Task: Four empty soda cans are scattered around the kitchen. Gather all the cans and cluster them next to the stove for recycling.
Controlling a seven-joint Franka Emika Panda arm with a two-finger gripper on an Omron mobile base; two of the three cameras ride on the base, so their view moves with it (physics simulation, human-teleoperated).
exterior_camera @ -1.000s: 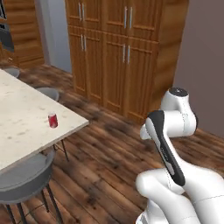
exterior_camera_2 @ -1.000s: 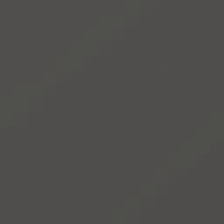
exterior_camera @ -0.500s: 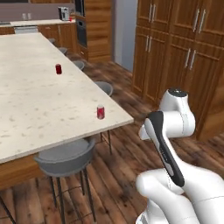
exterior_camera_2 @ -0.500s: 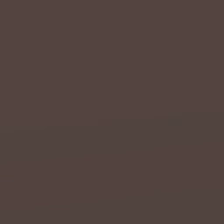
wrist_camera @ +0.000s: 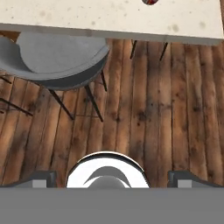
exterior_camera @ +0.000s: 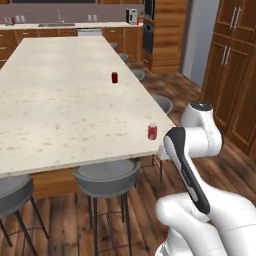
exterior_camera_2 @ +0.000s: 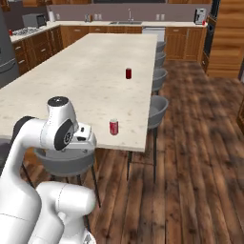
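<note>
Gripper (wrist_camera: 112, 179) was wide open w/ nothing between the fingers (wrist_camera: 38, 178), hanging over bare wood floor (wrist_camera: 175, 109) and looking straight down. A grey stool (wrist_camera: 57, 57) sat ahead and off to one side of it, tucked under the edge of the long pale island counter (exterior_camera: 65, 100).

Nearest soda can (exterior_camera: 152, 132) stood upright on that counter close to its near corner, ahead of the gripper and well apart from it; in the hand cam just its bottom edge peeked in at the top. 2nd can (exterior_camera: 114, 77) was upright too, further along the same counter, approx mid-length near the stool side.

Stove (exterior_camera_2: 24, 31) was way off on the back counter, far corner, nowhere near either can.
</note>
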